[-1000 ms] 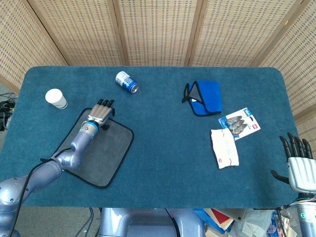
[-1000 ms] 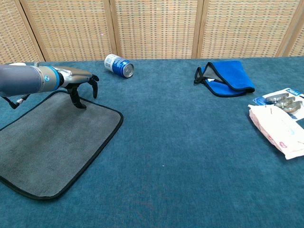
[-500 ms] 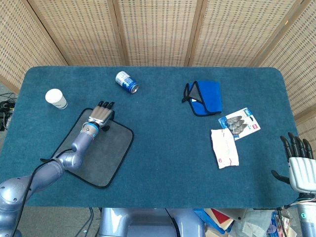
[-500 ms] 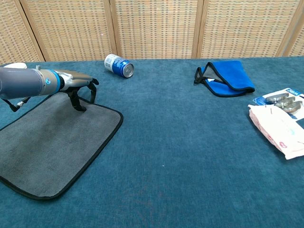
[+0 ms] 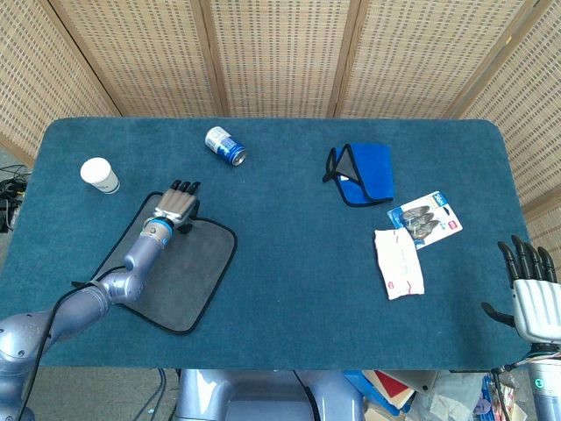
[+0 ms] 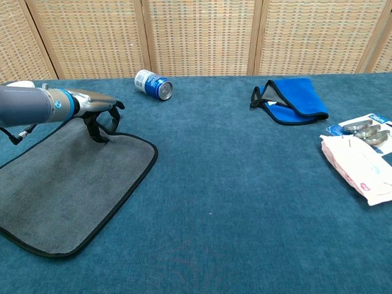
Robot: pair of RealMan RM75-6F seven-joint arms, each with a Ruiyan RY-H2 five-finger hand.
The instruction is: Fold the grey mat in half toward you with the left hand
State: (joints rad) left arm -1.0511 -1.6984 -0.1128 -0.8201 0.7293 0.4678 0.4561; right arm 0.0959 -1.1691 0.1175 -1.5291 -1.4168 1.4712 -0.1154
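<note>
Left hand (image 6: 98, 113): we see fingers curled down onto far edge of grey mat (image 6: 67, 177), grasp unclear | mat: flat, table's left-near part | right hand (image 5: 530, 294): fingers spread, holding nothing

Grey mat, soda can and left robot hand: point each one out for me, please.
grey mat (image 6: 73, 184): chest view, bare middle of the fabric.
soda can (image 5: 225, 146): head view, side of the lying can.
left robot hand (image 5: 175, 204): head view, back of the hand at the mat's far edge.
</note>
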